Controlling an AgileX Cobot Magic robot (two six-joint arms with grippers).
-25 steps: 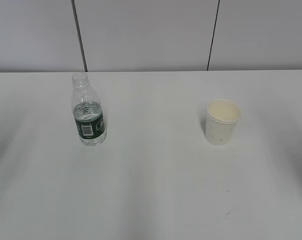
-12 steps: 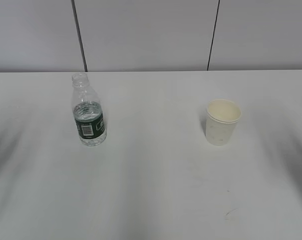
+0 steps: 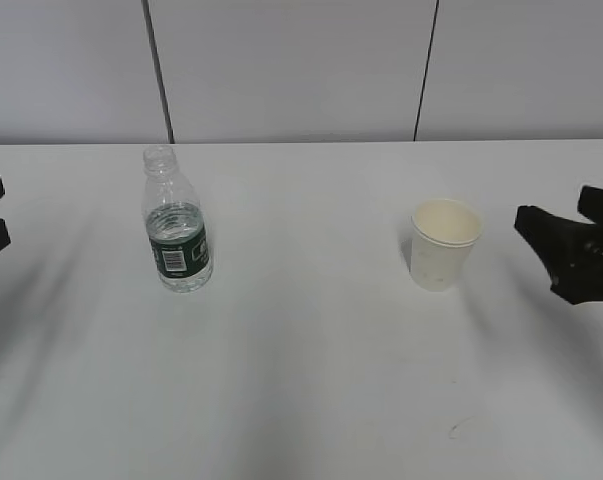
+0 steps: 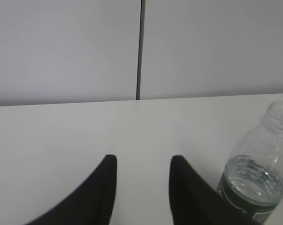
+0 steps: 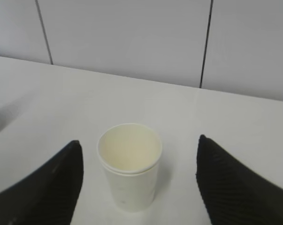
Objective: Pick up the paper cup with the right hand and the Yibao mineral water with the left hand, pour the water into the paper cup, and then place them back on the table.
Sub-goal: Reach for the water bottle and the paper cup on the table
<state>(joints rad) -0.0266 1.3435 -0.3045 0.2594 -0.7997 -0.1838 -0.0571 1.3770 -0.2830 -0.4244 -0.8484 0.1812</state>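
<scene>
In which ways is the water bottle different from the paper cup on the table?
The Yibao mineral water is clear plastic with a dark green label; the paper cup is plain cream-white and opaque. The bottle is taller, with a narrow neck; the cup is shorter, with a wide mouth. The bottle holds water; the cup looks empty. Both stand upright, uncovered, untouched on the table.

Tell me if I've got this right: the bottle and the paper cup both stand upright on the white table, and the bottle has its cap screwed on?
Not quite. The bottle has no cap: the exterior view shows its bare open neck. It and the paper cup do stand upright on the white table.
</scene>
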